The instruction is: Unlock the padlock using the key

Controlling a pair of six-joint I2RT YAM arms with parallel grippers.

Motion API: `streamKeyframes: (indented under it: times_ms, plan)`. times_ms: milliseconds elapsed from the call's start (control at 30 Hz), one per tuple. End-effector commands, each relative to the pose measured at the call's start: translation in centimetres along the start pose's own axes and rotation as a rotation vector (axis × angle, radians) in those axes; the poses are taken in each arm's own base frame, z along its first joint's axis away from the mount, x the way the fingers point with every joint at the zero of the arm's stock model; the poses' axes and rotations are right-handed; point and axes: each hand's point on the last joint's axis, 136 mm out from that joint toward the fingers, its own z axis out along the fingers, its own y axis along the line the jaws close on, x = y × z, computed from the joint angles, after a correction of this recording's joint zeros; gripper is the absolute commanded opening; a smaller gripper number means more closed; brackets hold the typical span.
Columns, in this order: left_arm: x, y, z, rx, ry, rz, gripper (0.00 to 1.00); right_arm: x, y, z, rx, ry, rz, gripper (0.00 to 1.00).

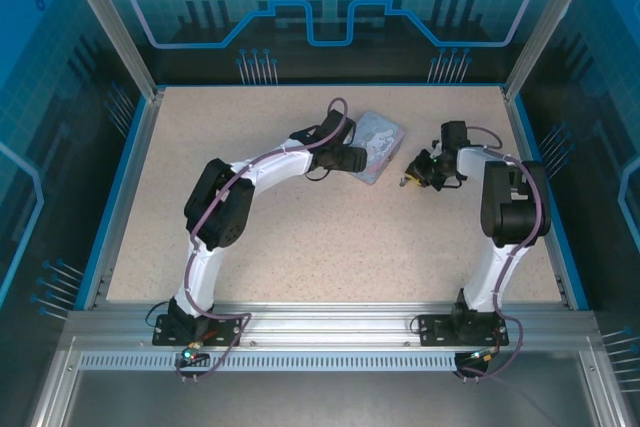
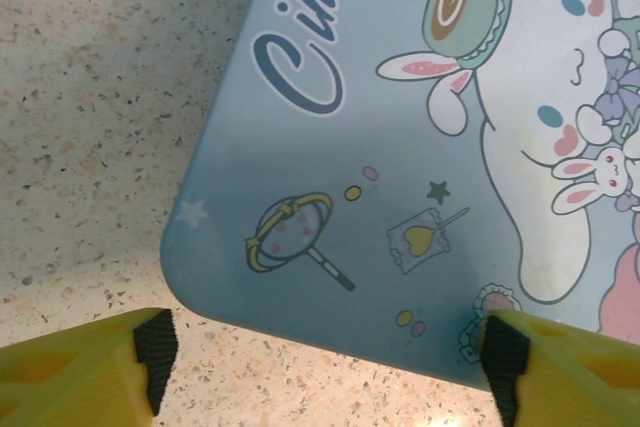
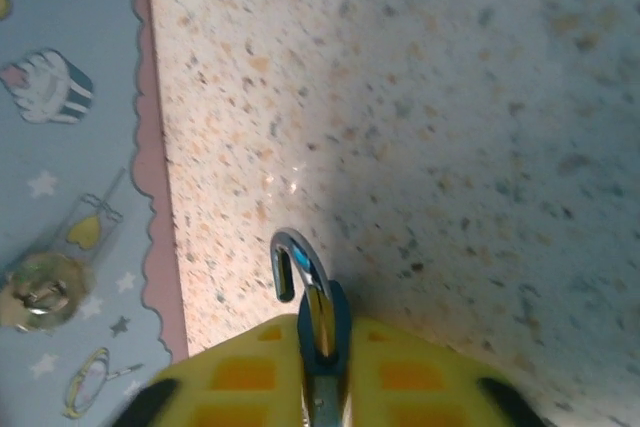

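Left gripper sat open over pale blue cartoon tin toward far edge of table; right gripper clamped tiny dark metal padlock.

The tin lies on the table between the left gripper and the right gripper. The padlock, right of the tin, seemingly sits between the right gripper's fingers.

The left arm and right arm have white links, bulky black joints and a purple cable running along each. At 6 o'clock, black bases are bolted down. The fingers are yellow, with black pads.
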Motion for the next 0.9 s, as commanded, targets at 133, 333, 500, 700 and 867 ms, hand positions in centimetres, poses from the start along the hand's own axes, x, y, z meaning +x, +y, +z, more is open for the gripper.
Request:
streamKeyframes:
  times_ms: [133, 333, 500, 700, 867]
  plan:
    - [3.2, 1.7, -2.1, -0.051, 0.117, 0.031, 0.99, 0.4, -1.8, -3.7, 0.022, -0.072, 0.033, 0.61]
    - [0.6, 1.5, -8.8, -0.034, -0.033, 0.017, 0.99, 0.0, -0.1, -9.6, 0.030, -0.195, -0.083, 1.00]
    - [-1.0, 4.3, -15.7, -0.096, -0.203, -0.009, 0.99, -1.6, -0.3, -14.8, 0.162, -0.380, -0.225, 1.00]
    - [-0.3, 11.6, -21.4, -0.210, -0.380, -0.084, 0.99, -3.4, -3.1, -17.9, 0.322, -0.689, -0.299, 1.00]
    - [2.1, 17.7, -24.2, -0.324, -0.601, -0.056, 0.99, -3.6, -3.2, -16.8, 0.353, -0.849, -0.476, 1.00]
